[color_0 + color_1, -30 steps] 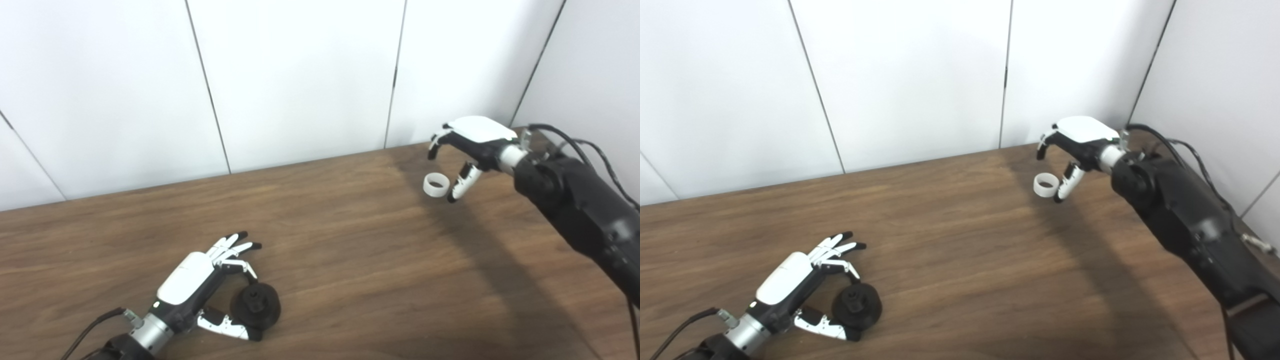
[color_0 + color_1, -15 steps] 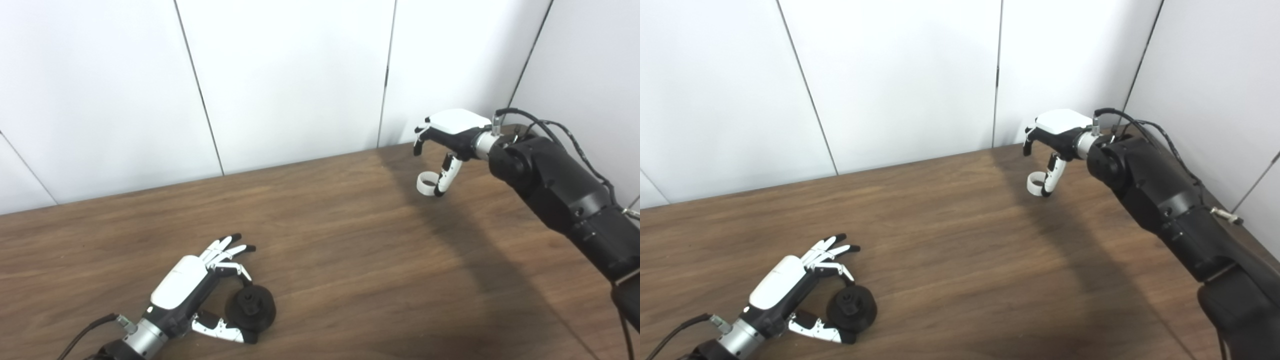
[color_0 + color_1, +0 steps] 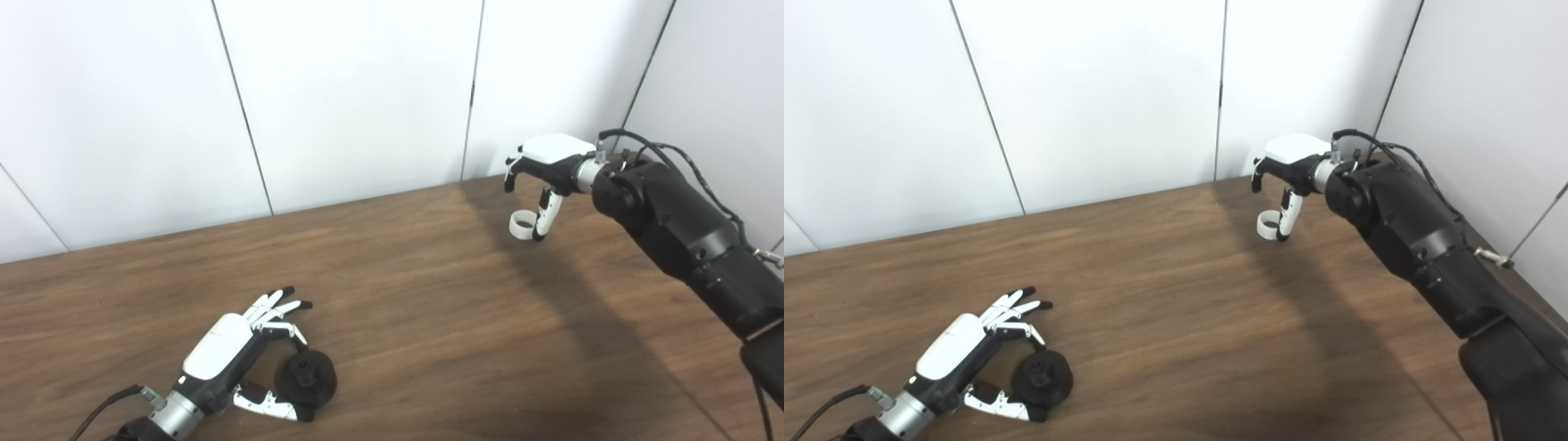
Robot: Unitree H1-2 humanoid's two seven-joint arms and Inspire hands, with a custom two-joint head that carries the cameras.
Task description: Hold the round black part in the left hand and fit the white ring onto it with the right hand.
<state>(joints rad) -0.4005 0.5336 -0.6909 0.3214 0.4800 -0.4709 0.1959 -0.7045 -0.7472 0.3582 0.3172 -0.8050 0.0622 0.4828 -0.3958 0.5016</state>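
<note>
The round black part (image 3: 306,380) lies on the wooden table (image 3: 429,294) at the near left. My left hand (image 3: 242,358) is around it: thumb against its near side, forefinger against its far side, other fingers stretched out. The white ring (image 3: 516,231) is at the far right of the table, lying flat. My right hand (image 3: 551,162) hovers over it with fingers curled and apart. Only the thumb touches the ring's right side; the other fingers are clear above it. Both also show in the right eye view, ring (image 3: 1263,231) and black part (image 3: 1042,380).
White wall panels (image 3: 355,92) stand right behind the table's far edge and along its right side, close to my right hand. My black right forearm (image 3: 686,239) stretches over the table's right part. A cable (image 3: 101,410) runs from the left wrist.
The camera has shifted a little. My right hand has turned and moved left so that its thumb rests against the ring, which still lies flat. My left hand and the black part are unchanged.
</note>
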